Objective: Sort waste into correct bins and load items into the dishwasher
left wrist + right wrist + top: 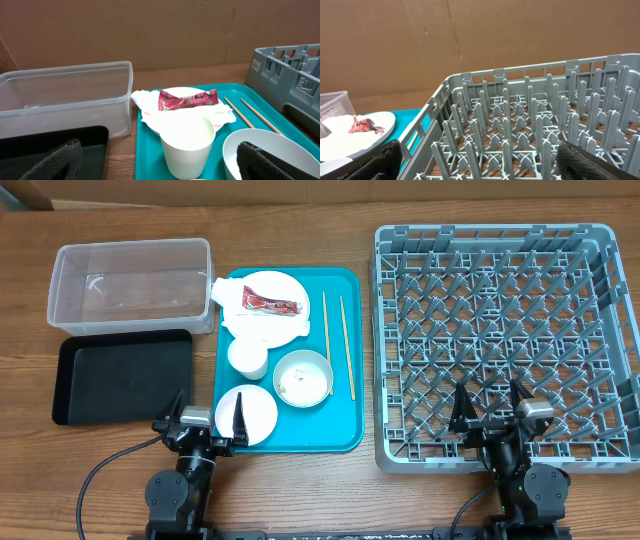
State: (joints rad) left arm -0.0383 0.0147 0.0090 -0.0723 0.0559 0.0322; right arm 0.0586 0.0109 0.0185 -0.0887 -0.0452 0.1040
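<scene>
On the teal tray lie a plate with white tissue and a red sauce packet, a white cup, a bowl with scraps, a small plate and two chopsticks. The clear tub and black tray sit to the left. The grey dish rack is at the right. My left gripper is open at the teal tray's near left corner, the cup between its fingers in the wrist view. My right gripper is open over the rack's near edge.
A brown cardboard wall runs behind the table. The wooden tabletop shows along the near edge and between the black tray and the teal tray. The packet and chopsticks show in the left wrist view.
</scene>
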